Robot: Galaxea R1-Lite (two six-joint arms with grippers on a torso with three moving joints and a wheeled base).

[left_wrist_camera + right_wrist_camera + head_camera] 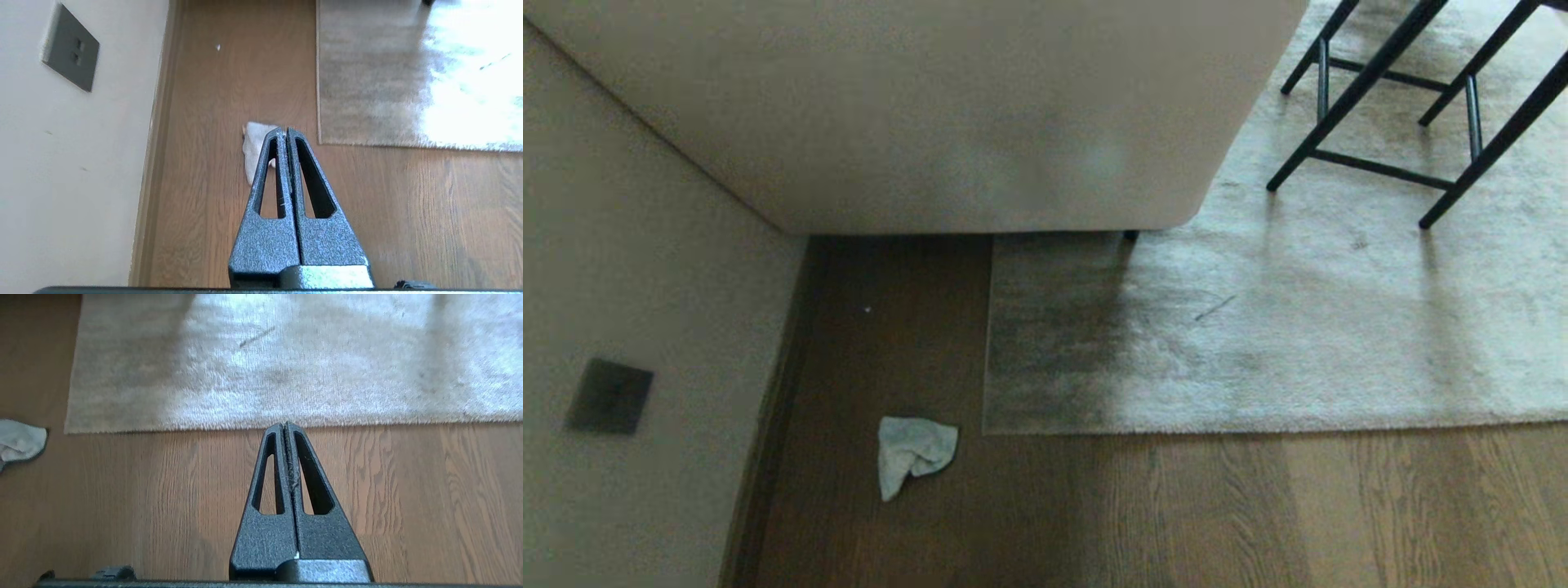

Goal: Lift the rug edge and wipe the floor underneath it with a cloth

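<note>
Lying flat on the floor [1176, 506], the rug edge [1176, 425] runs straight to a square corner near the cloth [913, 452], nothing lifted. Cloth sits crumpled on bare planks, just beside that corner, between rug and the wall [645, 327]. Dark outlet plate [609, 396] on the wall. A pale sofa base [931, 122] overhangs the rug's far part; black chair legs [1380, 106] stand on the rug farther to the right. Neither arm shows in head view. Left gripper [286, 130] hangs above the floor, fingers pressed together, holding nothing, the cloth partly hidden behind its tip. Right gripper [284, 424] likewise pressed together and empty, above bare planks with its tip lined up on the rug's border; cloth at that view's margin.
</note>
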